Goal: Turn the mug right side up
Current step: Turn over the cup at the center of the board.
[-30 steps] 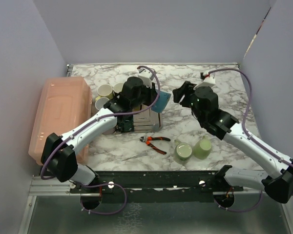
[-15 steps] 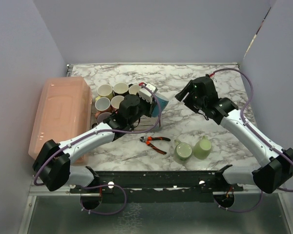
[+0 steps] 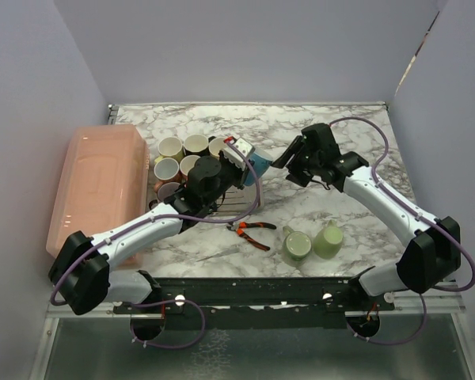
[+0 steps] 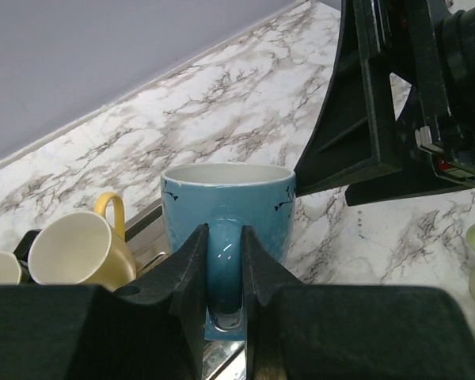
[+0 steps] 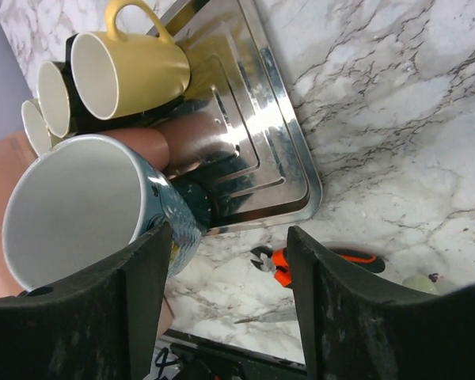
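Observation:
The blue mug [image 4: 227,204] hangs above the right edge of the steel tray [image 3: 231,203], and my left gripper [image 4: 223,237] is shut on its handle. From above, the mug [image 3: 258,165] is a teal patch at the left gripper [image 3: 248,168], with its white mouth [image 5: 67,210] turned toward the right arm. My right gripper [image 3: 288,165] is open just right of the mug. In the right wrist view the mug's rim lies against the outside of the left finger of this gripper [image 5: 229,265], and only table, pliers and parts of the tray and the mug show between the jaws. The right fingers [image 4: 362,119] loom beside the mug.
Several cream and yellow mugs [image 3: 182,156] lie in a rack on the tray's left part, one yellow mug [image 5: 131,67] nearest. A pink bin [image 3: 99,186] stands at the left. Orange pliers [image 3: 252,229] and two green mugs [image 3: 297,246] [image 3: 328,240] lie near the front.
The left gripper has kept the blue mug over the tray's edge. The right gripper has swung left and down, close to the mug's mouth.

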Tool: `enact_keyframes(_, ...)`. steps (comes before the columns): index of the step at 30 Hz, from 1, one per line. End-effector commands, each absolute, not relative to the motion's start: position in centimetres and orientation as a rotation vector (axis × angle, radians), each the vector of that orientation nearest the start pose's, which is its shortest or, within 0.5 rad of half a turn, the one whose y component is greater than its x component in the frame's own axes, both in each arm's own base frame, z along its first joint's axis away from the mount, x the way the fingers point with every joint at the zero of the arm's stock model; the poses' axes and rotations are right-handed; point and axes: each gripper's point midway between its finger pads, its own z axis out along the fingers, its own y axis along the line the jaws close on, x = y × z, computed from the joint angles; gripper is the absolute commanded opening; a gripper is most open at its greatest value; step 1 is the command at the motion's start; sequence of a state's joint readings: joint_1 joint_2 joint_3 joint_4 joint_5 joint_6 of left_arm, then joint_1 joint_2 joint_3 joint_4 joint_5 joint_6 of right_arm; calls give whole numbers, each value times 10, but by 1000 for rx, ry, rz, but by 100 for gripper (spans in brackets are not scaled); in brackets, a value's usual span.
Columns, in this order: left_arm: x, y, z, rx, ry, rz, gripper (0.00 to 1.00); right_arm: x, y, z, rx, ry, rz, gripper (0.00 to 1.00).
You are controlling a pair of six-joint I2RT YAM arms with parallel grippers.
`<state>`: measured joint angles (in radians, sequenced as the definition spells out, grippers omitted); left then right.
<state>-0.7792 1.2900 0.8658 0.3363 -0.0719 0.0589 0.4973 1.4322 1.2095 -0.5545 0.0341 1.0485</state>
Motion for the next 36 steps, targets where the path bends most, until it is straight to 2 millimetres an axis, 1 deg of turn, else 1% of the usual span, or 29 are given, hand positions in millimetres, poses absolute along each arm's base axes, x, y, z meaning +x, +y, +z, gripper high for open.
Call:
enact_keyframes(1,319,-294,295,604,1424,-490,0,343,228,214,698,2322,794,62)
enact_keyframes(3,320,-292,295,592,1427,-480,0,345,213,217,736,2275,723,61)
enact_keyframes(6,322,-290,294,582,1431,-468,0,344,196,231,751,2194,672,61)
enact_keyframes(9,322,-290,293,586,1430,-464,0,346,196,245,709,2152,701,62)
enact_keyframes(11,322,-290,293,590,1429,-462,0,348,202,248,693,2163,718,62)
enact_keyframes(17,319,-291,292,601,1424,-473,0,354,229,222,659,2302,772,62)
enact_keyframes(20,318,-293,291,609,1424,-483,0,351,245,214,633,2356,852,60)
enact_keyframes(23,317,-294,289,620,1422,-486,0,350,255,210,617,2386,912,58)
enact_keyframes(30,313,-296,289,652,1405,-485,0,345,280,208,567,2447,1065,51)
enact_keyframes(33,311,-295,290,666,1396,-480,0,340,289,205,554,2483,1134,43)
enact_keyframes(35,310,-296,288,680,1393,-479,0,336,295,205,531,2498,1191,34)
enact_keyframes(36,310,-296,288,684,1392,-477,0,334,298,205,520,2500,1219,27)
